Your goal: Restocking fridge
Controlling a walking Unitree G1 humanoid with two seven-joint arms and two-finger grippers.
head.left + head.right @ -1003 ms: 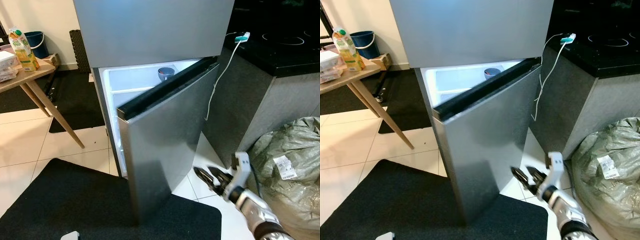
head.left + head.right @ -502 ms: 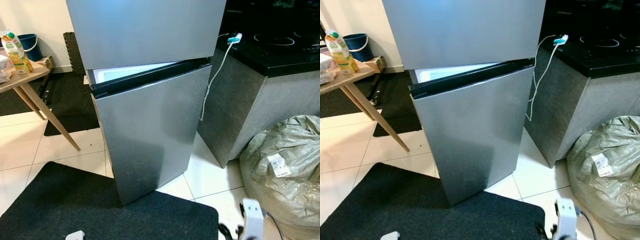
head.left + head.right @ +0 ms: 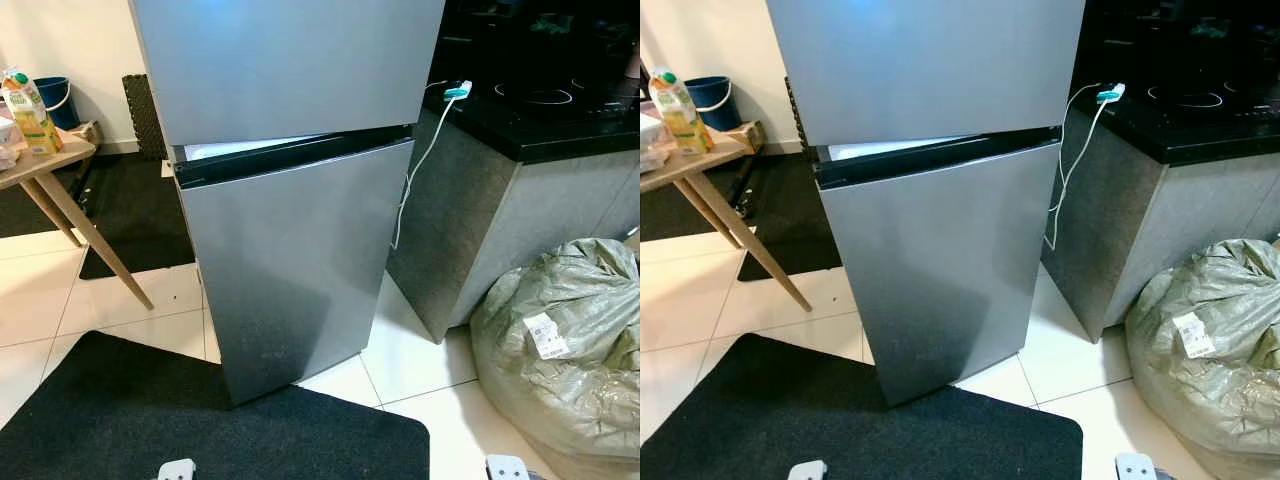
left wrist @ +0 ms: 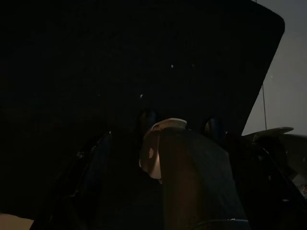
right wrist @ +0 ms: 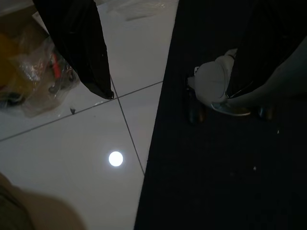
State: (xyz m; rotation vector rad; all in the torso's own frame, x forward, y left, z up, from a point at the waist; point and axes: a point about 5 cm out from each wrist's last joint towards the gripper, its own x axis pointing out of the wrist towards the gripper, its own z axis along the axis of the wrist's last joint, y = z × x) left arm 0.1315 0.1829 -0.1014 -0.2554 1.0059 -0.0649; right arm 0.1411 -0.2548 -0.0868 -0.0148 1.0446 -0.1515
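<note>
Hanging idle over the black mat (image 5: pixel 230 182), the right tool (image 5: pixel 168 62) has its fingers parted and empty; the left tool's state I cannot tell. Beyond, the fridge's lower door (image 3: pixel 290 260) sits nearly closed, a bright gap suggesting it isn't sealed. A juice carton (image 3: pixel 24 100) waits on the far counter (image 3: pixel 50 160).

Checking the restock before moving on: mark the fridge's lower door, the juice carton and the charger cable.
lower door (image 3: pixel 290 270), left eye view, middle of its steel front
juice carton (image 3: pixel 27 110), left eye view, its printed side
charger cable (image 3: pixel 422 160), left eye view, hanging white stretch
</note>
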